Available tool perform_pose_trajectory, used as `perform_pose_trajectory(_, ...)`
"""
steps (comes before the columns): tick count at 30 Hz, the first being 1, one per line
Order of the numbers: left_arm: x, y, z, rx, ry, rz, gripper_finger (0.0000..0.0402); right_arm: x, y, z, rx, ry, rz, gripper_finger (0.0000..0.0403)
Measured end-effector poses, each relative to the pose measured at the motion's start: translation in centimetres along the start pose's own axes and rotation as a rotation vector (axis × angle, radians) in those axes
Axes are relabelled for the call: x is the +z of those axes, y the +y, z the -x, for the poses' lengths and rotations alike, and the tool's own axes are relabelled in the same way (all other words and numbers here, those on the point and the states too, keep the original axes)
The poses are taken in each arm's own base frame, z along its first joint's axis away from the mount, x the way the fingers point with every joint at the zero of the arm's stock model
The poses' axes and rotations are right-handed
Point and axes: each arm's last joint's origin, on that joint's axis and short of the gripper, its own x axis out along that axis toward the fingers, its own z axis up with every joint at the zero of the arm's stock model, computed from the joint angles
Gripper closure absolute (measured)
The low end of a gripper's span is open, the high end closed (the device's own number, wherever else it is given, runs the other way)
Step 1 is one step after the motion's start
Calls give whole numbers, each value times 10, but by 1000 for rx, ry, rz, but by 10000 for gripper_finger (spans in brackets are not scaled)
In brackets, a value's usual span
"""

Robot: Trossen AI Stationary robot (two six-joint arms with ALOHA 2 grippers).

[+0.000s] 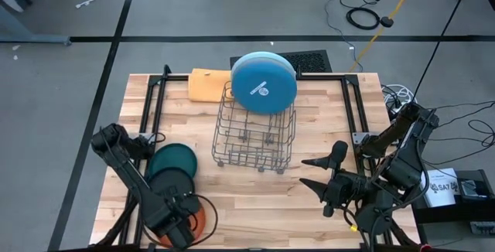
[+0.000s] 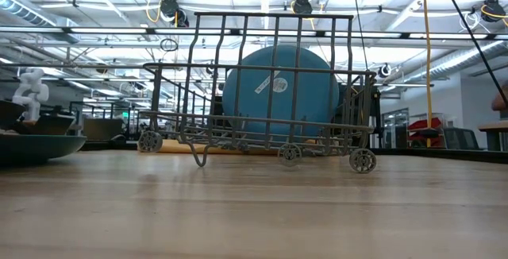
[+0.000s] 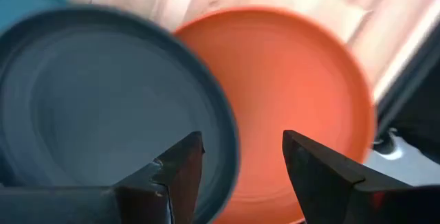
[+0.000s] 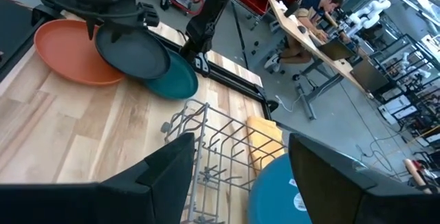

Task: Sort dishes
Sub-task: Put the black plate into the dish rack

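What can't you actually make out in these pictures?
- Orange round plate, high view: mostly hidden by the open left gripper.
- Black round plate: partly under the left arm.
- Blue round plate, low view: behind the metal wire rack; plates behind it cannot be counted.

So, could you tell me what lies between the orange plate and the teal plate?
The black plate lies between them, overlapping the orange plate and the teal plate. The right wrist view shows it best, and the high view agrees.

From my feed, a wire rack (image 1: 255, 136) sits mid-table on the wooden table (image 1: 325, 120); a folded orange-yellow cloth (image 1: 207, 84) lies at its 11 o'clock, just beside it.
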Motion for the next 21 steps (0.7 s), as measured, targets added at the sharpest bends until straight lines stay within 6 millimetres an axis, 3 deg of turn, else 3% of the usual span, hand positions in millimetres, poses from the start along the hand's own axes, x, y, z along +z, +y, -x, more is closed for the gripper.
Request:
perform_pose_trajectory(7, -2, -11, -24, 59, 60, -10, 198, 0, 0, 0, 0, 0, 14, 174)
perform_pose_trajectory(21, -1, -16, -55, 208, 104, -61, 198, 2, 0, 0, 2, -12, -6, 174)
